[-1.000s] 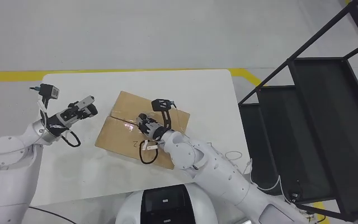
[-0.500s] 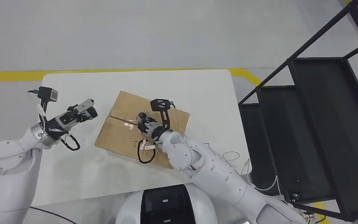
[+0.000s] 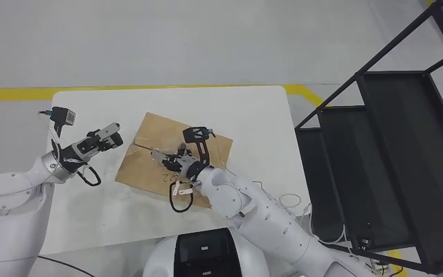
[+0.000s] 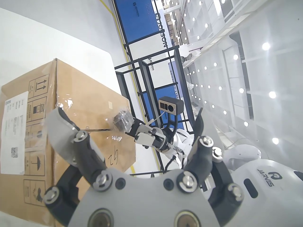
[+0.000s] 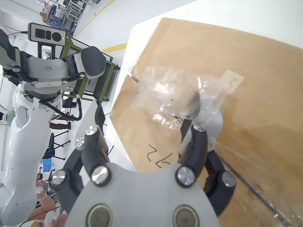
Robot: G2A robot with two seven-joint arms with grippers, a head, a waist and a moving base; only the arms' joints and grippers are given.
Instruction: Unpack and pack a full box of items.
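Sitting on table: box (image 3: 142,166), its flaps closed, about midway between the left and right edges of the table (image 3: 242,111), nearer the robot-side edge and turned askew to the edges.
Seam (image 5: 132,75): runs along the box top between the two flaps, which gape slightly at the end toward the table's left edge.
Tape (image 5: 165,90): clear and crumpled, partly raised off the cardboard over the seam, clinging to one fingertip of the right gripper.
Right gripper (image 5: 152,114): just above the box top, over the seam, in the half toward the table's left edge. Its fingers are apart, one at the tape and the other well clear of it, with nothing clamped between them.
Left gripper (image 3: 116,133): fingers apart and empty, above the table between its left edge and the box, pointing at the box's end and not touching it.
Label (image 4: 15,131): white sheet on the box's side face toward the left gripper.
Scrawl (image 5: 161,157): dark handwriting on the box top, just beside the right gripper.
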